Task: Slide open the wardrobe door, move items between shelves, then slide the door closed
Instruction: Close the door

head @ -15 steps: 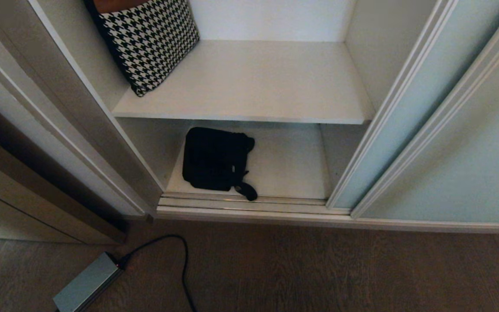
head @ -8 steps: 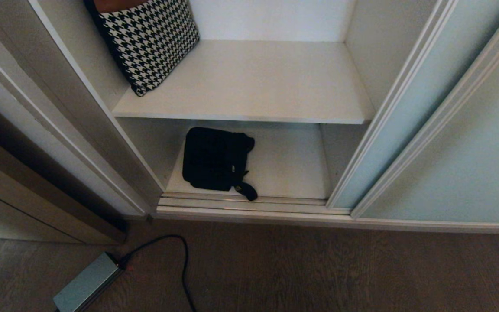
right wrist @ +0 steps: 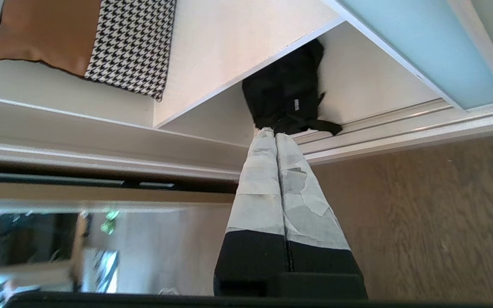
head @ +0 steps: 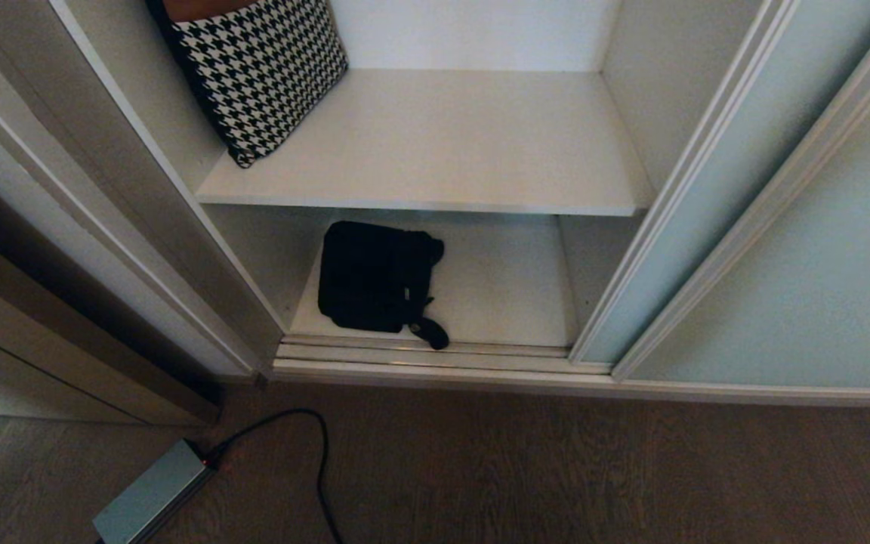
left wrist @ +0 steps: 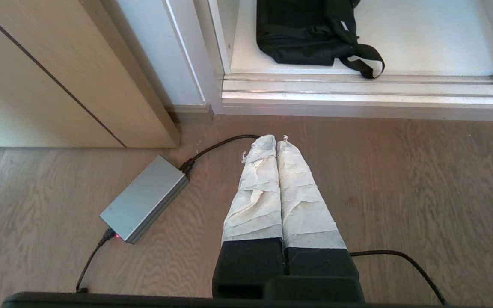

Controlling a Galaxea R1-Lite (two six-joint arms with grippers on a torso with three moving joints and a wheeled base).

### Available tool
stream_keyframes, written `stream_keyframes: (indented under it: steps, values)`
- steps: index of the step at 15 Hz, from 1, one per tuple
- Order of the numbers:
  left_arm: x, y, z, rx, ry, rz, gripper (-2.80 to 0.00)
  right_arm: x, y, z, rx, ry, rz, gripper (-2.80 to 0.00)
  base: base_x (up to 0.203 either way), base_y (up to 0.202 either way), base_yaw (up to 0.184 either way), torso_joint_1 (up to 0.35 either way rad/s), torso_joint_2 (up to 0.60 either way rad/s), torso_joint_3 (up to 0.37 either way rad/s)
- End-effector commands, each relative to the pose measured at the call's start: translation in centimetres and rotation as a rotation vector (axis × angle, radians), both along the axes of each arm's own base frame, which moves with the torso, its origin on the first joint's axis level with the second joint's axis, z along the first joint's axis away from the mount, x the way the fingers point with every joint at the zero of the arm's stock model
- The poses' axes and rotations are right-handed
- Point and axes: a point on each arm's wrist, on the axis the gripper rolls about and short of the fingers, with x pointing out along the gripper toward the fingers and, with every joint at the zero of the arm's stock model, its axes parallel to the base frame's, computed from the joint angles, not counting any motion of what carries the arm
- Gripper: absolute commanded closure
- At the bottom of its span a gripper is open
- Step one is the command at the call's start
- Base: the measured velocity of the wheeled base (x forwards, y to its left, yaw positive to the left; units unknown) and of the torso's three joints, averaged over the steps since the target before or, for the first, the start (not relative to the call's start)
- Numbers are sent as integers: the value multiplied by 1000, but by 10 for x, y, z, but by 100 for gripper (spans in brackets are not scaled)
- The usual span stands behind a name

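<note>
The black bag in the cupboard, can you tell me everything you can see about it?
The black bag is soft, dark fabric with a small white label on its side. It lies flat on the bottom shelf, towards the left, under the upper shelf. A black webbing strap loops out from its corner and reaches the shelf's front edge by the door track. Nothing is holding it or resting on it.

The bag [head: 376,278] lies on the lower shelf [head: 510,291], at its left front, one strap end on the door track [head: 435,352]. Directly above, the upper shelf [head: 435,143] carries a cushion [head: 257,72] at back left. The sliding wardrobe door [head: 707,204] stands right of both shelves. A power adapter [head: 152,495] lies on the floor [head: 556,468], front-left.
</note>
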Motion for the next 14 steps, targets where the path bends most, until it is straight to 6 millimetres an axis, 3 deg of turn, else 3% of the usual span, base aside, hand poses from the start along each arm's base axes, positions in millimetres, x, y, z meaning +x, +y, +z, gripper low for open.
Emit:
stream_keyframes:
  steps: [1, 9, 14]
  values:
    - [0, 0, 0, 1, 1, 1, 0, 25, -18, -14, 28, 46, 27, 0, 0, 0, 0, 0, 0, 0]
    - [0, 0, 0, 1, 1, 1, 0, 88, -49, -36, 33, 53, 30, 0, 0, 0, 0, 0, 0, 0]
    - [0, 0, 0, 1, 1, -1, 0, 109, -60, -42, 28, 43, 26, 0, 0, 0, 0, 0, 0, 0]
